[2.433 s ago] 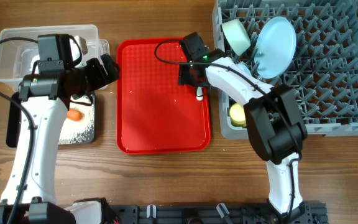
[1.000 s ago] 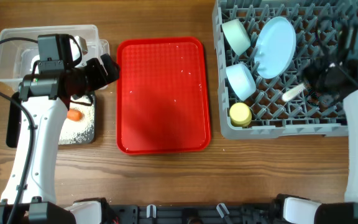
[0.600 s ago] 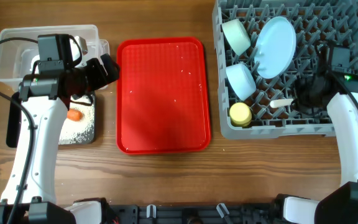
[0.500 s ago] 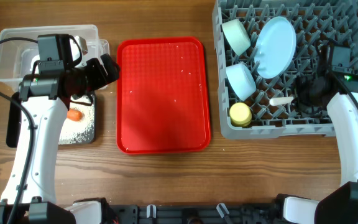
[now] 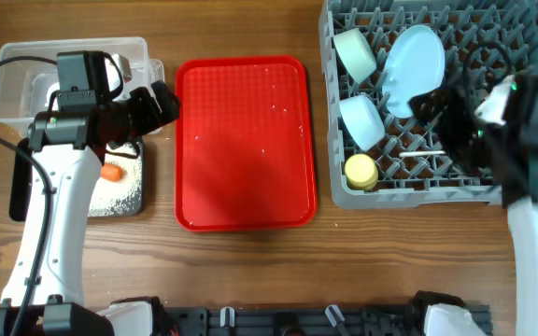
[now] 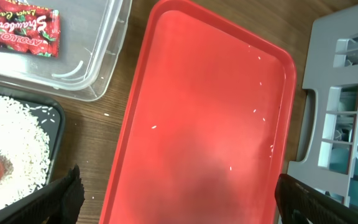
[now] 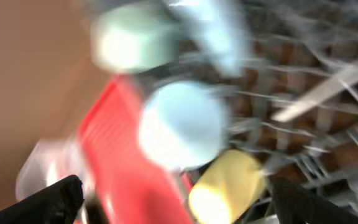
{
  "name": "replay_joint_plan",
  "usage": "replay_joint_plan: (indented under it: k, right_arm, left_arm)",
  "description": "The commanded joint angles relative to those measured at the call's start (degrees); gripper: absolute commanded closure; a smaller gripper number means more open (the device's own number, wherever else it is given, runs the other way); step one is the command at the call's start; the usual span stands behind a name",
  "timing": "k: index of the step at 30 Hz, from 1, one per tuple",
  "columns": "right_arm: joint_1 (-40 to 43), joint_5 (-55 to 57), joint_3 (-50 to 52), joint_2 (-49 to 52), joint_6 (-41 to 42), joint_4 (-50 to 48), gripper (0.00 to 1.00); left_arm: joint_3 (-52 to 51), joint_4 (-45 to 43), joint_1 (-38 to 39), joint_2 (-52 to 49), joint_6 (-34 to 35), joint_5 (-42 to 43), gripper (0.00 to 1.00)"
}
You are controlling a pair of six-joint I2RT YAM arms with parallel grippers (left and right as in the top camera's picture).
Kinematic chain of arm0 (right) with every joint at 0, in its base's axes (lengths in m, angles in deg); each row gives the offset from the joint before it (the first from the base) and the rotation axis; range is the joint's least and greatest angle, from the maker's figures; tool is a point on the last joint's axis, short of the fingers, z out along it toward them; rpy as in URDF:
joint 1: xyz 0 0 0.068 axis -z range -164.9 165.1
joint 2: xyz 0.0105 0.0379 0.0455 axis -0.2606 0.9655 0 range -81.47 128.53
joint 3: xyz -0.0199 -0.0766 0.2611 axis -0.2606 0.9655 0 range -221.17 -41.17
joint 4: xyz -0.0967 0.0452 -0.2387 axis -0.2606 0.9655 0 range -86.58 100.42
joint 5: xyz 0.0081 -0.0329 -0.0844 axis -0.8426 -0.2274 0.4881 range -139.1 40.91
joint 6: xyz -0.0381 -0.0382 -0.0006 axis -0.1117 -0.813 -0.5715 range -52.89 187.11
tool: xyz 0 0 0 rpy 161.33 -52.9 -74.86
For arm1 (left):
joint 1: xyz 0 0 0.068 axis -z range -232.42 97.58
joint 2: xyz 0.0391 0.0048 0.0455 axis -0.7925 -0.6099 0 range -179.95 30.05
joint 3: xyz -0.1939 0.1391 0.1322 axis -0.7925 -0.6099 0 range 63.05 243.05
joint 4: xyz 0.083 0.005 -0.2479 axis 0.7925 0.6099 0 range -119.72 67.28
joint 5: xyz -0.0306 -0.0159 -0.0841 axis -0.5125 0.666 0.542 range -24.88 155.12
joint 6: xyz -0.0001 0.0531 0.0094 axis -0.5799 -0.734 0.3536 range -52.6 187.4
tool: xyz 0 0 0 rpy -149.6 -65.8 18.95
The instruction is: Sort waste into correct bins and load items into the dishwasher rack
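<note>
Spoon [image 5: 418,152] flat across rack [image 5: 530,37] pegs by bowls [image 5: 362,121], plate [image 5: 414,70], cup [image 5: 360,170]: loading prob. done, so R gripper [image 7: 173,199] wide, empty. L gripper [image 6: 179,193] wide, empty, near red tray [image 6: 210,93].

The serving tray [image 5: 246,140] is red, the rack [image 5: 512,28] grey, the plate [image 5: 414,61] light blue, the cup [image 5: 361,171] yellow, the carrot piece [image 5: 111,173] orange.
</note>
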Motion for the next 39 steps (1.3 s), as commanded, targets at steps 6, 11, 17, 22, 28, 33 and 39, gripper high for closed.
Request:
replay_joint_plan:
  k: [6,11,17,22,28,33,39]
  right_arm:
    - [-7.85,10.27,-1.51,-18.51,-17.81,2.95,0.00]
    - [-7.85,12.74,-1.46,-15.58,-17.97,4.52,0.00]
    - [-7.91,-1.79,1.18,-12.96,-46.84,-0.57,0.00]
    - [-9.25,-6.80,21.20,-26.77,-54.01,-21.35,0.00]
    - [-12.44,-8.13,52.28,-49.18,-61.07,-49.57,0.00]
    - [-13.38,-3.41,62.10,-62.62,-57.31,-51.98,0.00]
    - [-13.38,5.09,67.71,-66.31,-42.99,-57.51,0.00]
  left_arm:
    - [0.52,-0.02,0.20,-0.39,-1.14,0.02,0.00]
    - [0.52,-0.02,0.20,-0.39,-1.14,0.02,0.00]
    - [0.52,-0.02,0.20,-0.39,-1.14,0.04,0.00]
    - [0.52,-0.02,0.20,-0.39,-1.11,0.02,0.00]
    - [0.52,-0.02,0.20,-0.39,-1.14,0.02,0.00]
    - [0.52,0.00,0.20,-0.39,-1.14,0.04,0.00]
    - [0.52,-0.02,0.20,-0.39,-1.11,0.02,0.00]
